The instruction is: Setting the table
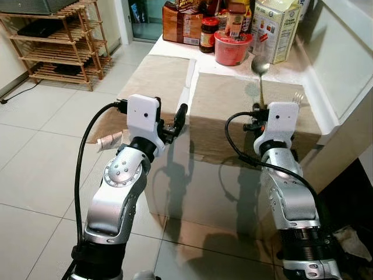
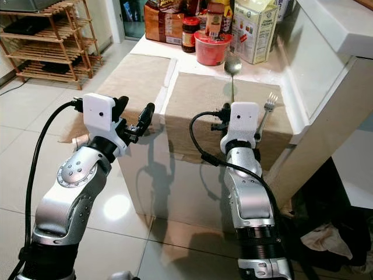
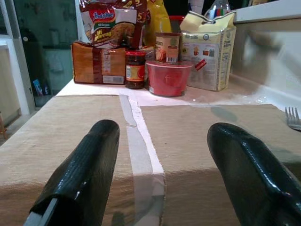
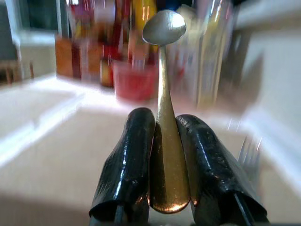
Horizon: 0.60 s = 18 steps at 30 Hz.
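Gripping a gold-handled spoon (image 4: 163, 117), the right end effector (image 4: 164, 188) has its two black fingers closed tight on the handle, bowl pointing up and away over the right-hand beige placemat (image 1: 233, 111) on the desk (image 1: 175, 49). A fork (image 2: 267, 111) lies on that same placemat, just beside the spoon on the wall side. The left end effector (image 3: 164, 174) hovers at the placemat's near edge with fingers spread wide and nothing between them, facing the seam where a second placemat (image 1: 157, 76) adjoins. Beyond the placemat stand a red tub (image 1: 232, 48), a dark jar (image 1: 208, 34) and a carton (image 1: 274, 29).
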Tool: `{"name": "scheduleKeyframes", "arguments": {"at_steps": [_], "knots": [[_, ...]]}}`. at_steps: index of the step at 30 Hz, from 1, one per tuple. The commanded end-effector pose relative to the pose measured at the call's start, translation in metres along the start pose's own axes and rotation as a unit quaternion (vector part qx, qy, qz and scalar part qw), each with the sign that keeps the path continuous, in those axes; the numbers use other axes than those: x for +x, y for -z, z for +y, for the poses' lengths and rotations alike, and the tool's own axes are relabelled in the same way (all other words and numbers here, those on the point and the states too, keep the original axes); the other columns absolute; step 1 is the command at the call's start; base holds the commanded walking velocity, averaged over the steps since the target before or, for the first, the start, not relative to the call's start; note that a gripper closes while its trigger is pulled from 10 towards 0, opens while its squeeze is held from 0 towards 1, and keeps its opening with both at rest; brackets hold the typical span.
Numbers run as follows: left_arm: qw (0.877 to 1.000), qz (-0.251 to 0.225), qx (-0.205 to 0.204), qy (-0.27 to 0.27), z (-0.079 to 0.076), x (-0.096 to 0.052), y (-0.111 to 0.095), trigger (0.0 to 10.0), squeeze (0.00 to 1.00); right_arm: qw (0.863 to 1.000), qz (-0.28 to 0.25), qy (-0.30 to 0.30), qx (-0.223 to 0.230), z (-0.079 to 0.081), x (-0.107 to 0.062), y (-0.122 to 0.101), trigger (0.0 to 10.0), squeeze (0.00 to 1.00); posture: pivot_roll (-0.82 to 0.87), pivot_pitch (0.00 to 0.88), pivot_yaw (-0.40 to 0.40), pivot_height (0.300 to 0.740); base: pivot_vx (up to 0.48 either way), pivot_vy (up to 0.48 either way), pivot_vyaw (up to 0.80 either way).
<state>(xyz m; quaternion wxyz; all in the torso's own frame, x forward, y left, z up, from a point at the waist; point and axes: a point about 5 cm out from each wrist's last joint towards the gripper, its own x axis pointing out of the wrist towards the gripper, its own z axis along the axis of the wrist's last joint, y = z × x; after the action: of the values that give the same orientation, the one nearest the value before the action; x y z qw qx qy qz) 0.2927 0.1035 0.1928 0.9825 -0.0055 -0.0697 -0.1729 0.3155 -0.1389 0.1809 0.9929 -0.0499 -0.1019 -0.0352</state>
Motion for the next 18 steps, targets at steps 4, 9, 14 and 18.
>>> {"name": "scheduleKeyframes", "arguments": {"at_steps": [4, 9, 14, 18], "knots": [[1.0, 0.0, 0.012, -0.011, 0.004, 0.005, 0.003, 10.0, 0.0, 0.998, -0.061, 0.005, -0.029, -0.004, -0.003, -0.019, 0.0, 0.0, 0.11, 0.0, -0.006, 0.74, 0.0, 0.0, 0.0], [1.0, 0.006, 0.014, -0.014, 0.007, 0.009, 0.009, 10.0, 0.0, 0.991, -0.115, 0.023, -0.069, -0.014, -0.016, -0.031, 0.0, 0.0, 0.09, 0.0, 0.003, 0.74, 0.0, 0.0, 0.0], [1.0, 0.008, 0.018, -0.015, 0.008, 0.01, 0.013, 10.0, 0.0, 0.988, -0.131, 0.025, -0.078, -0.016, -0.025, -0.032, 0.0, 0.0, 0.07, 0.0, 0.007, 0.74, 0.0, 0.0, 0.0], [1.0, 0.013, 0.021, -0.016, 0.009, 0.011, 0.021, 10.0, 0.0, 0.985, -0.142, 0.026, -0.094, -0.024, -0.04, -0.03, 0.0, 0.0, 0.05, 0.0, 0.011, 0.74, 0.0, 0.0, 0.0]]}}
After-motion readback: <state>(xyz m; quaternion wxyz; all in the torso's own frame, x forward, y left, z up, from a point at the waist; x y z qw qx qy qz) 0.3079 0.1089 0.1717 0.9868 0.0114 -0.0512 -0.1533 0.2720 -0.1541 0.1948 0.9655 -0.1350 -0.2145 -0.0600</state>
